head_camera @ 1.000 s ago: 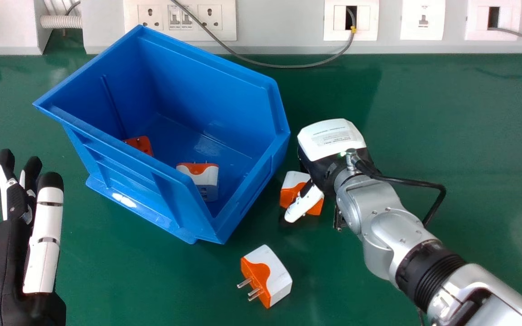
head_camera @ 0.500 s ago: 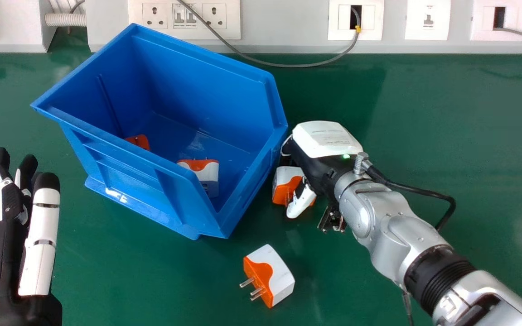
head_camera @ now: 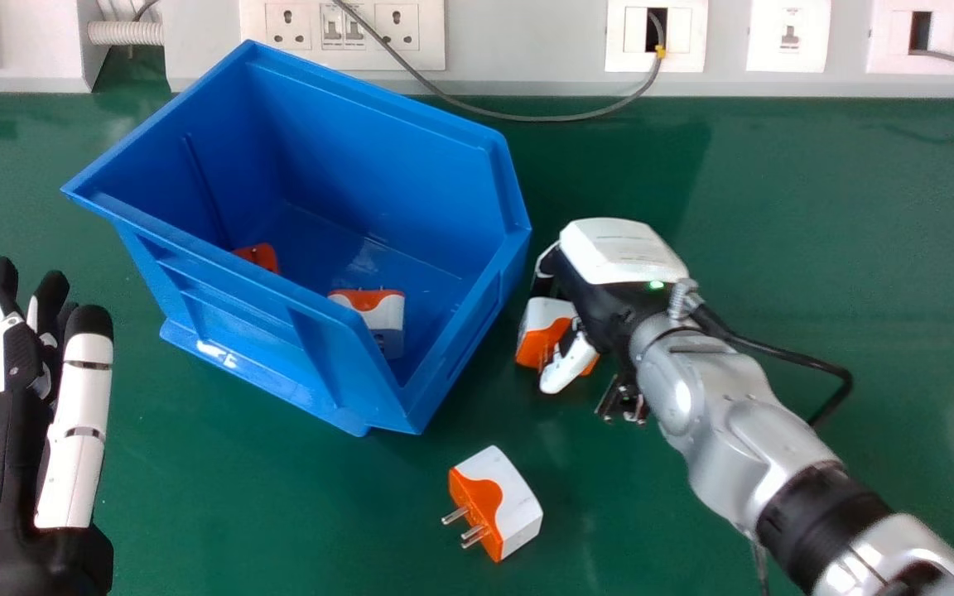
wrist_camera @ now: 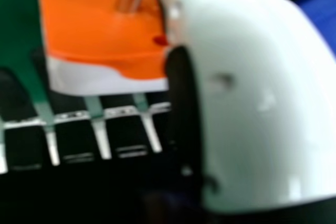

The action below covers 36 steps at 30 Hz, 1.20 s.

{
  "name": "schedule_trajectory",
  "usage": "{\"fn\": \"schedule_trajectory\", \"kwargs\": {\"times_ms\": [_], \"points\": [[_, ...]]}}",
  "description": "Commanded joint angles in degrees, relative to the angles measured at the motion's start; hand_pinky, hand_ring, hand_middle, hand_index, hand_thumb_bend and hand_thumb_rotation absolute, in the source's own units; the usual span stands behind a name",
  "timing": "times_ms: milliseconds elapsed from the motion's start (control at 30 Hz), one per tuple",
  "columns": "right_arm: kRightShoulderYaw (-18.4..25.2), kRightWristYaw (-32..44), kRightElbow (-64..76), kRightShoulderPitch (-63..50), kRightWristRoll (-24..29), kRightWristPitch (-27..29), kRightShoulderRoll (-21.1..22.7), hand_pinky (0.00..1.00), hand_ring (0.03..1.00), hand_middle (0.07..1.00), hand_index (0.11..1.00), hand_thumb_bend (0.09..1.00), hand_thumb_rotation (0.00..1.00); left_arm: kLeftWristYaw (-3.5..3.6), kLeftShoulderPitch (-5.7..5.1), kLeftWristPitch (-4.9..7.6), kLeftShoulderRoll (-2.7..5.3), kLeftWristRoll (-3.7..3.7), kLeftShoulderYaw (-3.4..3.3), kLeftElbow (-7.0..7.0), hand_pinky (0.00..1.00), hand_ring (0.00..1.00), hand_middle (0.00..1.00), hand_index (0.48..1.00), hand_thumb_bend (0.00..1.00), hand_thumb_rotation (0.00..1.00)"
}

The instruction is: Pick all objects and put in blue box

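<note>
Looks like the grasping step, the right hand (head_camera: 614, 255) half closed, fingers and thumb around an orange-and-white adapter (head_camera: 537, 344) just beside the blue box (head_camera: 237, 321), how firmly I can't tell, so next comes a snug squeeze, then a high lift
</note>
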<state>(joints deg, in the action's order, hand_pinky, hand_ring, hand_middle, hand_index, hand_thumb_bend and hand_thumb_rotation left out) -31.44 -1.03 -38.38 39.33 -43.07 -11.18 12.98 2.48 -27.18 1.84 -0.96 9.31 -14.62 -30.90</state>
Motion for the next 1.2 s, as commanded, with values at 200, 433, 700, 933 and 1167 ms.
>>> {"fn": "schedule_trajectory", "kwargs": {"times_ms": [200,433,700,933,1167], "points": [[3.99,6.3,25.94,-8.87,-2.6,-5.93,8.31,0.28,0.433,0.542,0.545,0.484,0.0,-0.07,1.6,0.18,-0.08,0.75,0.0,0.06,1.0,1.0,1.0,1.0,0.36,0.72],[7.48,12.38,43.15,-12.75,-4.25,-9.8,10.61,0.29,0.434,0.544,0.544,0.481,0.0,0.13,2.46,-0.05,-0.21,0.58,0.71,-0.23,1.0,1.0,1.0,1.0,0.34,0.71],[9.1,14.52,50.0,-10.35,-3.17,-6.96,8.11,0.28,0.411,0.506,0.567,0.48,0.0,0.21,3.02,0.96,-0.37,-1.06,1.71,0.14,1.0,1.0,1.0,1.0,0.29,0.75],[7.35,15.44,46.99,-3.25,-4.43,-5.55,3.27,0.26,0.375,0.478,0.569,0.493,0.0,-0.37,2.49,0.6,-0.26,-1.94,2.34,-0.78,1.0,1.0,1.0,1.0,0.31,0.74],[4.65,12.1,36.98,3.07,-5.68,-1.36,-0.65,0.25,0.36,0.481,0.568,0.498,0.0,-0.07,1.51,1.19,0.02,-1.61,2.1,-0.68,1.0,1.0,1.0,1.0,0.34,0.74]]}}
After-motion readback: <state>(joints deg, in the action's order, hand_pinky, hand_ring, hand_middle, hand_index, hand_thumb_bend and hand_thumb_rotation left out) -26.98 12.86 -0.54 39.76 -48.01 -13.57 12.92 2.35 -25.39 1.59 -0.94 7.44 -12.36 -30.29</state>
